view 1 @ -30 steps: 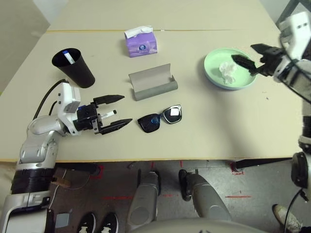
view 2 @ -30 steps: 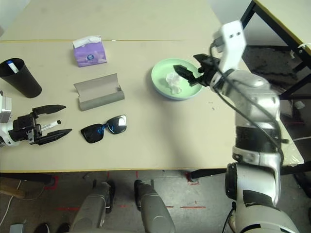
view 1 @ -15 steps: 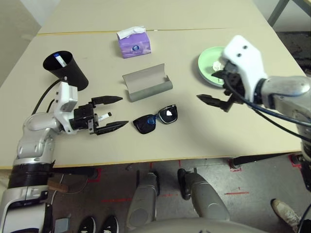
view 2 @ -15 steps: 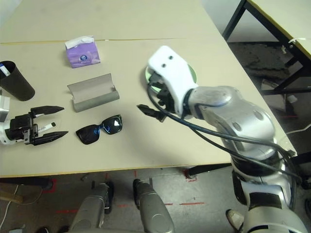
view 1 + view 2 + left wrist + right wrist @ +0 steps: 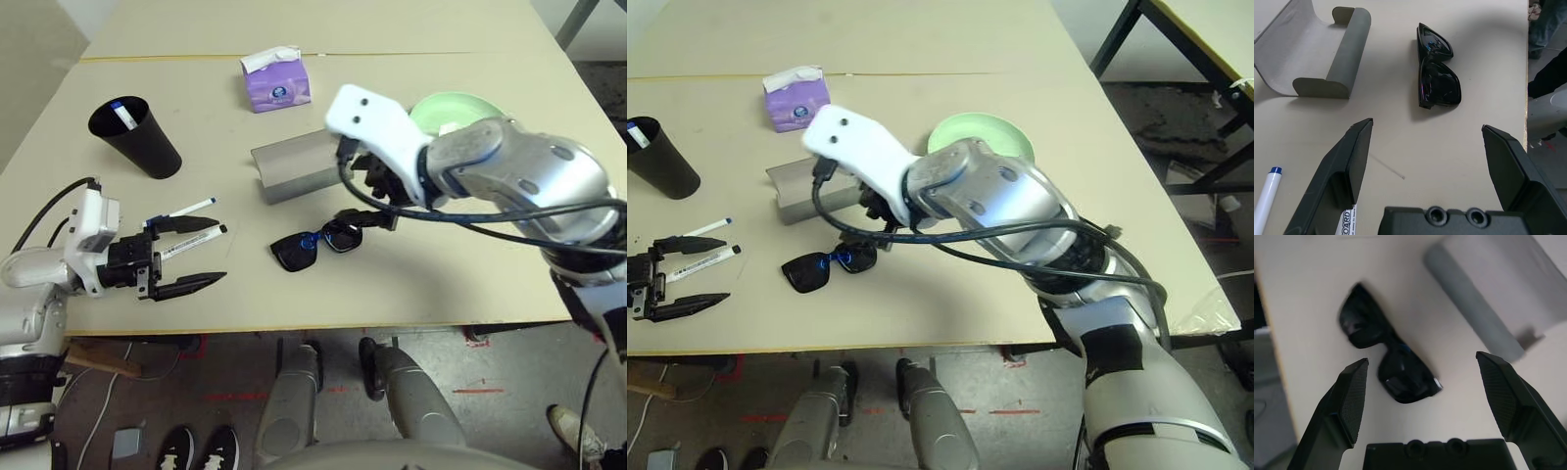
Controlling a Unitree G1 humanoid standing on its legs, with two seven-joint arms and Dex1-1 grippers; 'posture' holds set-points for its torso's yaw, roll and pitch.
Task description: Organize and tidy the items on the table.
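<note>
A: What do we see on the table (image 5: 460,284) from the head cameras?

B: We see the black sunglasses (image 5: 315,244) lying flat near the middle of the table, lenses folded shut. The grey glasses case (image 5: 290,169) lies open at about twelve o'clock from them, near but apart. The purple tissue box (image 5: 276,82) stands farther off toward eleven o'clock.

A: And the right arm?

B: We find the right gripper (image 5: 1426,396) hanging over the sunglasses with its two fingers spread wide, one on each side of the frame, holding nothing. In its wrist view the sunglasses (image 5: 1386,361) lie between the fingertips and the case (image 5: 1498,303) lies beyond them. Whether the fingers touch the table we cannot tell.

A: The left one?

B: We see the left gripper (image 5: 201,257) at about nine o'clock from the sunglasses, well apart, fingers wide and empty. A white marker pen (image 5: 183,210) lies just beside its upper finger; another white pen (image 5: 696,259), black-tipped, lies between the fingers, gripped by neither.

A: Anything else?

B: We note a black cup (image 5: 135,135) at ten o'clock, with a blue-capped pen (image 5: 121,112) standing in it. The light-green plate (image 5: 982,132) sits at about two o'clock, partly hidden by the right arm.
</note>
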